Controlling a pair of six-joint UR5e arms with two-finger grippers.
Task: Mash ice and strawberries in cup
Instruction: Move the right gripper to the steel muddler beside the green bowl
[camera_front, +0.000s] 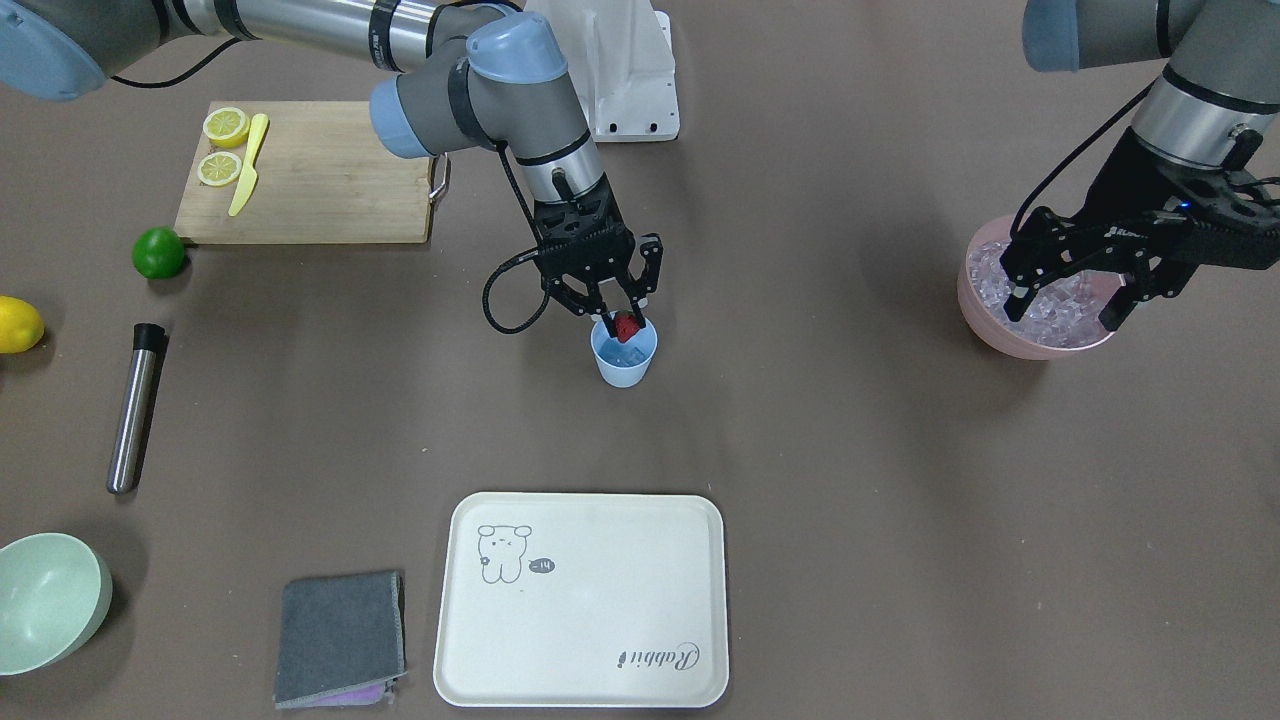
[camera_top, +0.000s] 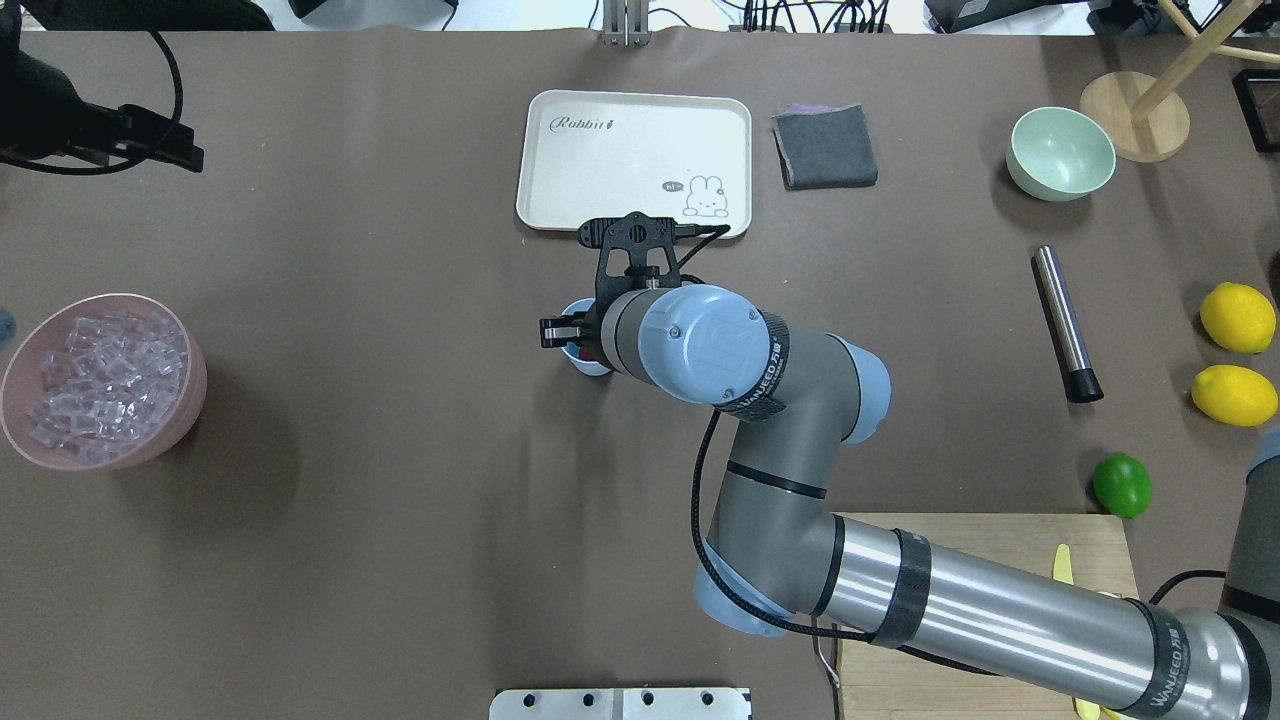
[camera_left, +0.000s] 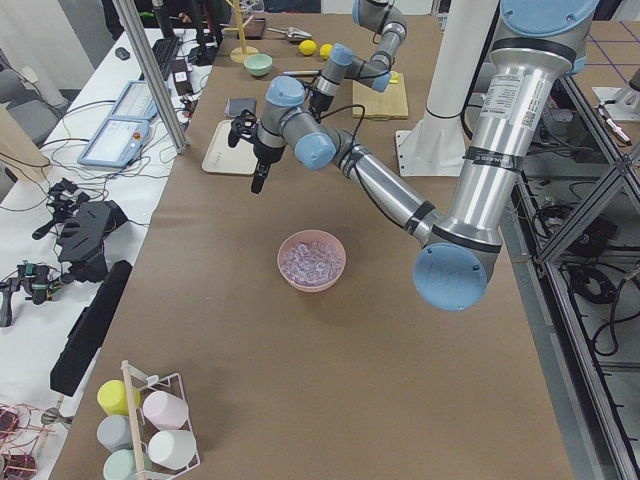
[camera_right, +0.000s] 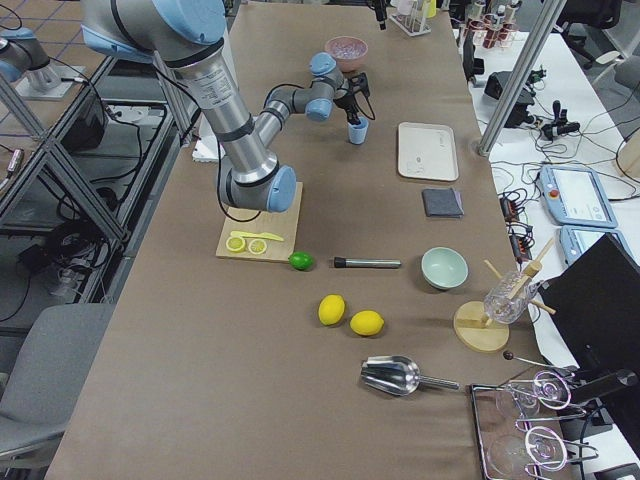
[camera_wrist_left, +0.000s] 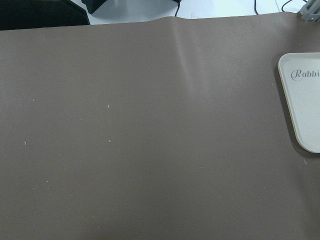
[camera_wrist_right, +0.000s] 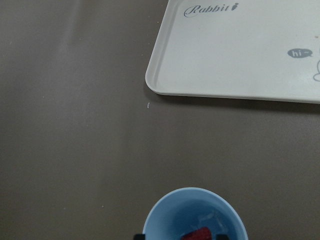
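While the right gripper (camera_front: 620, 315), angled down at centre frame, releases the strawberry (camera_front: 627, 327) at the mouth of the cup (camera_front: 624, 362), the left gripper (camera_front: 1066, 310) gapes wide over bare table beside the pink bowl (camera_front: 998, 338) of ice (camera_front: 985, 266) at right.

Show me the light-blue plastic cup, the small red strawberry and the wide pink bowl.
light-blue plastic cup (camera_front: 625, 370), front-facing view, outer wall.
small red strawberry (camera_front: 627, 327), front-facing view, red body.
wide pink bowl (camera_top: 197, 388), overhead view, outer wall, right side.

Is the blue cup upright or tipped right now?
Upright: the cup stands on its base, open mouth facing up toward the right wrist camera.
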